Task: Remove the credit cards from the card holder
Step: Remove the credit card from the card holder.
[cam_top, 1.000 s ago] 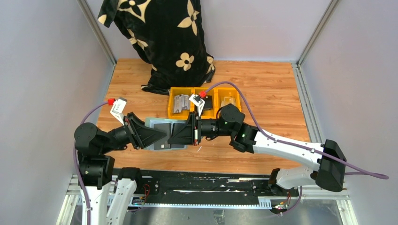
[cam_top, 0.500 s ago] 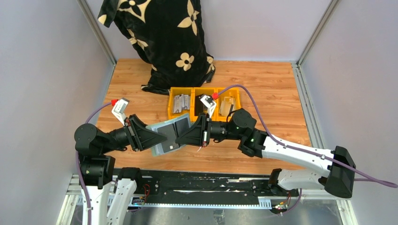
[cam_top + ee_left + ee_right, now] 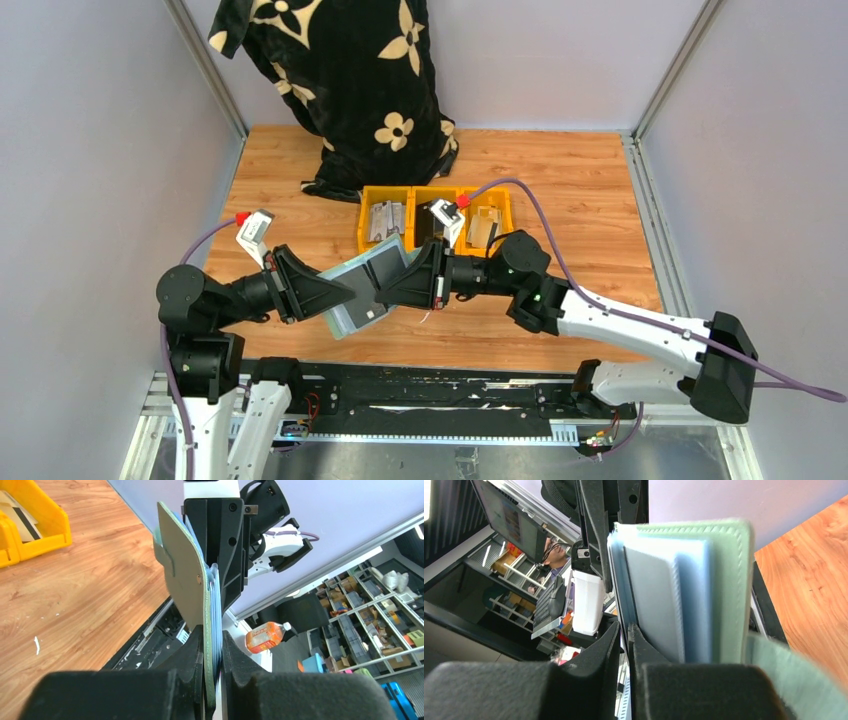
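Note:
The sage-green card holder (image 3: 365, 288) is held tilted above the table between both arms. My left gripper (image 3: 338, 296) is shut on its lower edge. In the left wrist view the card holder (image 3: 187, 580) stands edge-on between the left gripper's (image 3: 213, 636) jaws, with its pale blue inside layers showing. My right gripper (image 3: 388, 288) meets it from the right. In the right wrist view the right gripper (image 3: 625, 632) is shut on the holder's blue-grey pockets (image 3: 694, 590), seen edge-on. Two dark cards show in the holder in the top view.
Three yellow bins (image 3: 398, 193) stand behind the arms and hold grey cards (image 3: 385, 220), a dark card (image 3: 430, 224) and a tan card (image 3: 486, 224). One bin shows in the left wrist view (image 3: 37, 522). A black floral cloth (image 3: 350, 80) lies at the back.
The card holder was already held up above the table a second ago. Now it is tilted. My right gripper has shifted right and up. The left gripper has kept its hold.

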`<action>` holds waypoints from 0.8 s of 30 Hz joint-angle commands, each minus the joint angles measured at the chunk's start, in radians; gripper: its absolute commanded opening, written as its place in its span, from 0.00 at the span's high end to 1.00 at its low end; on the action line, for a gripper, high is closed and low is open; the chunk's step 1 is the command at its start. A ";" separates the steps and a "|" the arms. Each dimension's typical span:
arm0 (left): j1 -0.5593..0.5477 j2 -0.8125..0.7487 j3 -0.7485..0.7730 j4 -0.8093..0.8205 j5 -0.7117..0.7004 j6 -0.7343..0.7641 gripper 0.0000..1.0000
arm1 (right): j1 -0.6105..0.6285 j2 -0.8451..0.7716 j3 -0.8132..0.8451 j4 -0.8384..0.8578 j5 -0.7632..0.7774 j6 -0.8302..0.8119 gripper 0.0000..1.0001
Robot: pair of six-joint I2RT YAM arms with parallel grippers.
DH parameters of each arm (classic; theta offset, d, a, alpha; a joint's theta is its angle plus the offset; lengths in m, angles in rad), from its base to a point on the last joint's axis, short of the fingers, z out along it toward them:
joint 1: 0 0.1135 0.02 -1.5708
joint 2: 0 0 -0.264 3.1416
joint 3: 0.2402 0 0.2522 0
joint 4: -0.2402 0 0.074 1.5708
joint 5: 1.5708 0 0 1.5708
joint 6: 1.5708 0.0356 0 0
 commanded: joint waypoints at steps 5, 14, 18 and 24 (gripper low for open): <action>-0.003 -0.006 0.012 -0.020 0.018 0.021 1.00 | 0.004 0.097 0.090 0.031 -0.101 -0.014 0.78; -0.003 -0.010 0.013 -0.038 0.018 0.045 0.89 | 0.002 0.076 0.103 0.000 -0.062 -0.031 1.00; -0.003 -0.020 0.017 -0.036 0.030 0.042 0.69 | -0.010 0.036 0.065 -0.003 0.013 -0.024 1.00; -0.003 -0.032 0.019 -0.029 0.063 0.029 0.65 | -0.018 -0.012 0.017 0.004 0.090 -0.018 1.00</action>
